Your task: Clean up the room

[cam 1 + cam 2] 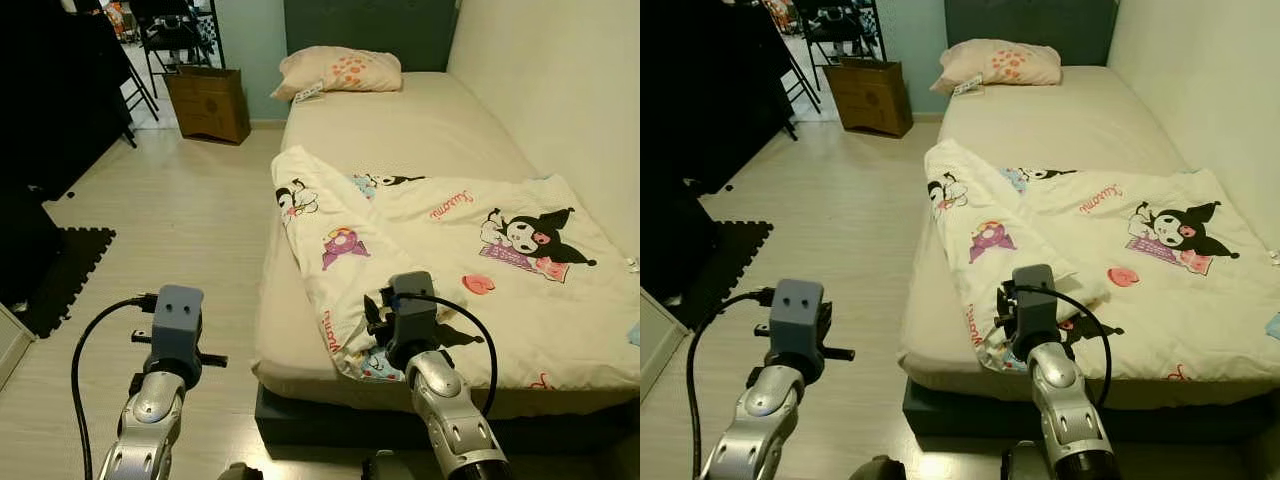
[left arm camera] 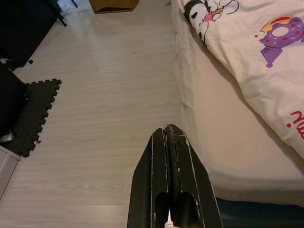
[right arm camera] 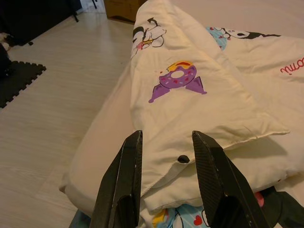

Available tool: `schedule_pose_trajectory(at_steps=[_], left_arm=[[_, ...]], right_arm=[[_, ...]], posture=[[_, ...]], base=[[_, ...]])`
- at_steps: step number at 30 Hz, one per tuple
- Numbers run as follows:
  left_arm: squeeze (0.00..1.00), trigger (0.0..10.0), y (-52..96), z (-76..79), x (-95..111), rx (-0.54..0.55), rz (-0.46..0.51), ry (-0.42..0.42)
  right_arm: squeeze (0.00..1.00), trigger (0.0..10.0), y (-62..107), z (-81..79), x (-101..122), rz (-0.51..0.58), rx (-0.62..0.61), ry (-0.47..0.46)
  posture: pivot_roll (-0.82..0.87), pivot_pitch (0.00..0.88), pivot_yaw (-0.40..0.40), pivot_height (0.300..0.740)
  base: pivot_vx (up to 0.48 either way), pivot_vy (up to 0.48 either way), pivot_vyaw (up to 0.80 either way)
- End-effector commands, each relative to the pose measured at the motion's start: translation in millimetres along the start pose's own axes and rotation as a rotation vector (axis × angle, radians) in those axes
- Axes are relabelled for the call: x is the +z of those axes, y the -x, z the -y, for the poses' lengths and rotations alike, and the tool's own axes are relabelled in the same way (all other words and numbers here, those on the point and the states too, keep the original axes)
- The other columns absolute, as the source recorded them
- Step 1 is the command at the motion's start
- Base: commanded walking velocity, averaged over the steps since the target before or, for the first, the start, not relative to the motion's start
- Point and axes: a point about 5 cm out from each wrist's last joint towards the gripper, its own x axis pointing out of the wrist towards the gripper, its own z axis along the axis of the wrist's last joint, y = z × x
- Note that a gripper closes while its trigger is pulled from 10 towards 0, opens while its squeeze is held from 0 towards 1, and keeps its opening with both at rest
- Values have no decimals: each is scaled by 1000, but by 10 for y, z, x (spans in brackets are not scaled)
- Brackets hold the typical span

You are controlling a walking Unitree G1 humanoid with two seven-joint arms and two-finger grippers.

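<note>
A cream blanket (image 1: 450,240) printed with cartoon characters lies rumpled over the near half of the bed (image 1: 400,120), one flap folded back toward the bed's left side. A pink-spotted pillow (image 1: 340,70) sits at the head. My right gripper (image 3: 164,137) is open, its fingers either side of the folded blanket corner (image 3: 199,95) near the bed's front left edge, with nothing clamped. My left gripper (image 2: 166,129) is shut and empty, held over the wooden floor (image 2: 109,95) just beside the mattress side (image 2: 223,142).
A cardboard box (image 1: 210,103) stands on the floor near the head of the bed. A black foam mat (image 1: 65,270) and dark furniture (image 1: 50,90) line the left. A wall (image 1: 560,90) runs along the bed's right side. A chair (image 1: 160,40) stands behind.
</note>
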Motion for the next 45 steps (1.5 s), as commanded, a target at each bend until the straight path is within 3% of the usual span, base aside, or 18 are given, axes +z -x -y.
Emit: schedule_pose_trajectory(at_steps=[1, 28, 45], left_arm=[[0, 10000, 34, -30, -60, 14, -30, 5], [0, 10000, 63, -46, -66, 39, -33, 18], [0, 10000, 20, -16, -39, 22, -24, 13]], right_arm=[[0, 10000, -7, -34, -15, -14, 17, 0], [0, 10000, -108, -90, 123, 15, 41, 0], [0, 10000, -100, -42, 192, 60, 23, -25]], posture=[[-56, 97, 17, 635], [-48, 114, 3, 635], [-59, 100, 21, 695]], base=[[0, 0, 0], [0, 0, 0], [0, 0, 0]])
